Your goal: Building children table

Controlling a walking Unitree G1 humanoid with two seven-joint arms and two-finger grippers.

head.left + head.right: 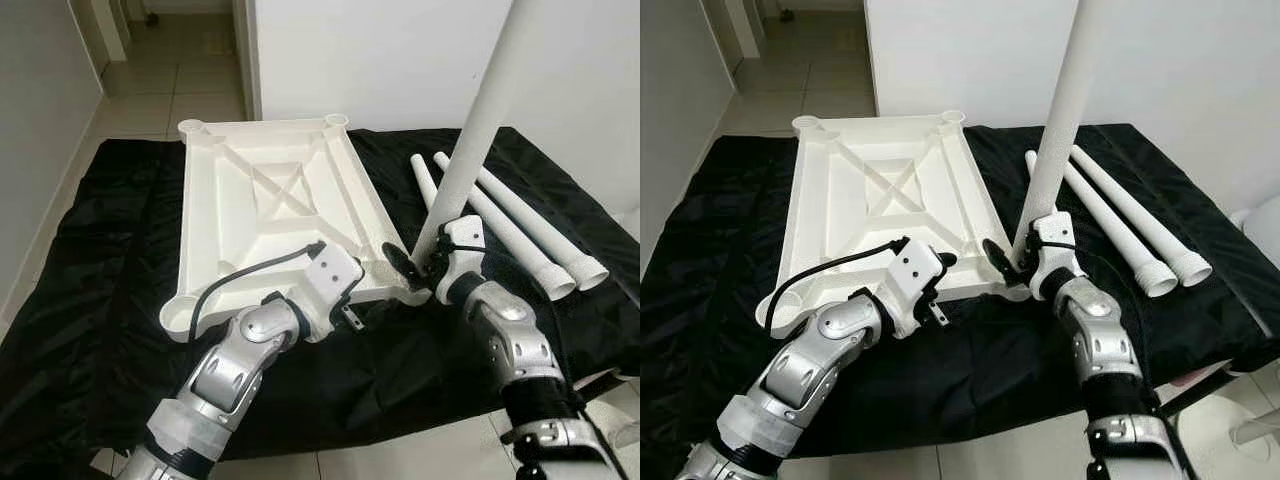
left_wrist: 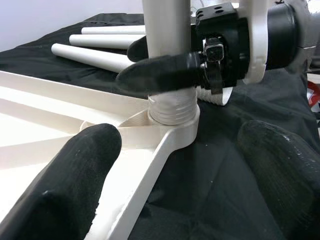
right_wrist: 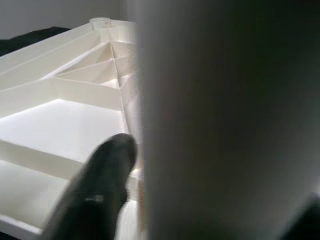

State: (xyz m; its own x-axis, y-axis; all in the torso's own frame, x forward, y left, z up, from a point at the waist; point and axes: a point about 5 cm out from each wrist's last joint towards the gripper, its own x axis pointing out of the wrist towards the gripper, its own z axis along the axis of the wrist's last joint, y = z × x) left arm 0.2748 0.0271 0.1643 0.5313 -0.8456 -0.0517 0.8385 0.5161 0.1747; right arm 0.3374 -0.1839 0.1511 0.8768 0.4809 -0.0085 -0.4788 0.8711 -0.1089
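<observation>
The white tabletop (image 1: 270, 200) lies upside down on a black cloth (image 1: 110, 250). A white leg (image 1: 480, 130) stands upright in its near right corner socket (image 2: 172, 127), its threaded end (image 2: 172, 107) partly showing above the socket. My right gripper (image 1: 420, 262) is shut on this leg just above the threads; one black finger (image 3: 100, 185) shows beside the leg (image 3: 225, 125). My left gripper (image 2: 180, 150) is open at the tabletop's near edge, facing that corner, one finger (image 2: 70, 180) over the tabletop and the other over the cloth. Three spare legs (image 1: 520, 225) lie on the cloth to the right.
The cloth covers a table on tiled floor (image 1: 180, 90) that runs on into a hallway at the back left. A white wall (image 1: 380, 60) stands right behind the tabletop. Near the right edge a white rounded object (image 1: 1265, 215) sits on the floor.
</observation>
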